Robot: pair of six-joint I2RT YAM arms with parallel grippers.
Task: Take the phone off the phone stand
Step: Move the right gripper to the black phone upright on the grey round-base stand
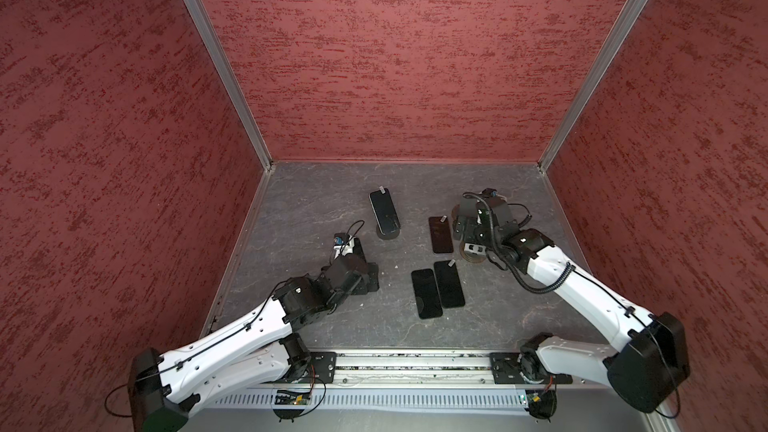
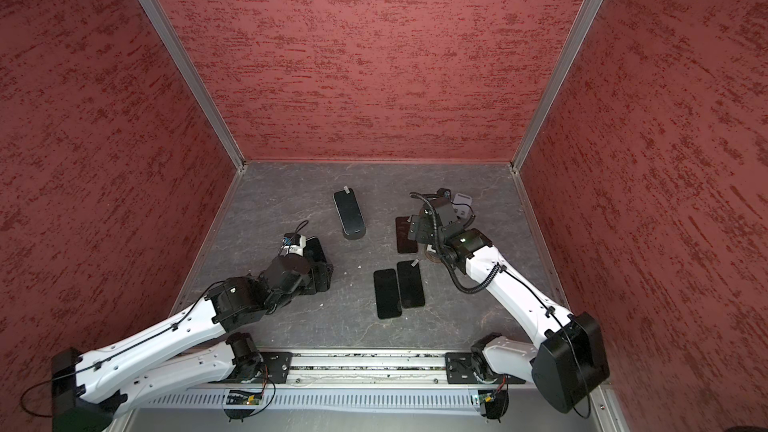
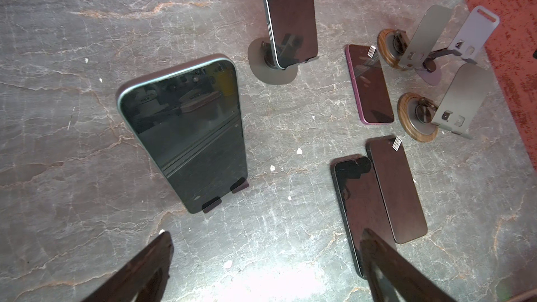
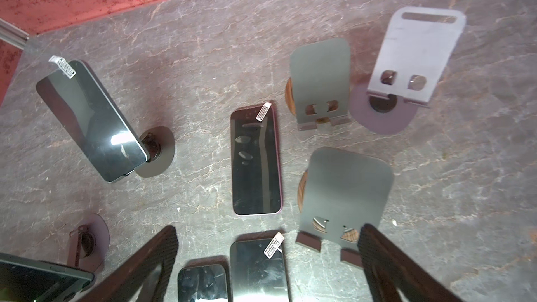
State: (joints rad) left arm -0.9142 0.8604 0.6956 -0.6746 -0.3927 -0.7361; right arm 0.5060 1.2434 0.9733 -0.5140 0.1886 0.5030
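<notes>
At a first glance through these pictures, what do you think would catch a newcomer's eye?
Two phones propped upright on stands draw the eye: the back phone toward the rear of the table, and the near phone just ahead of the open left gripper. Three flat phones lie between the arms. Three empty stands cluster beneath the open right gripper.
</notes>
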